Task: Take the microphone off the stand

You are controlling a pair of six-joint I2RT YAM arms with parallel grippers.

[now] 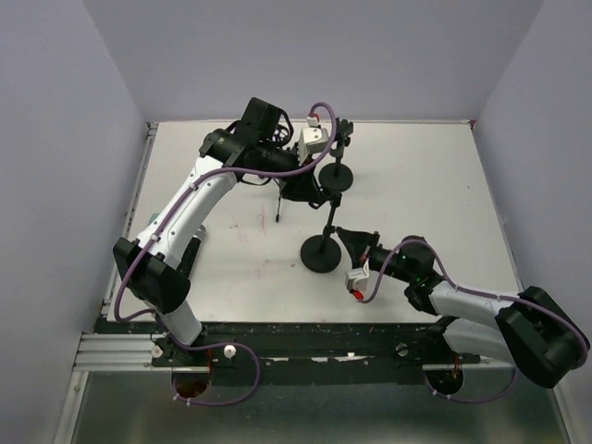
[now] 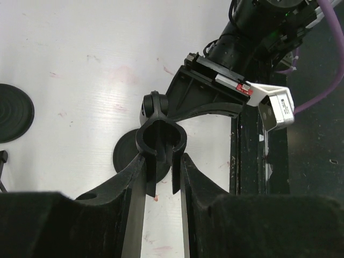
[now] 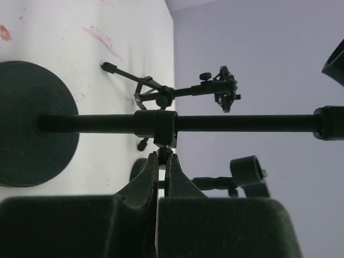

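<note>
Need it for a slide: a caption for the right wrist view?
Right claw, shut, tips at the collar of the stand pole; round base at left.

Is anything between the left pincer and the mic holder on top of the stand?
Nothing visible: the left pincer flanks the mic holder, its fingers against both sides; the right pincer is lower on the pole.

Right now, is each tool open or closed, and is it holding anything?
Left tool: closed on the stand's mic clip.
Right tool: shut, tips at the pole's collar; can't tell if it grips.
</note>
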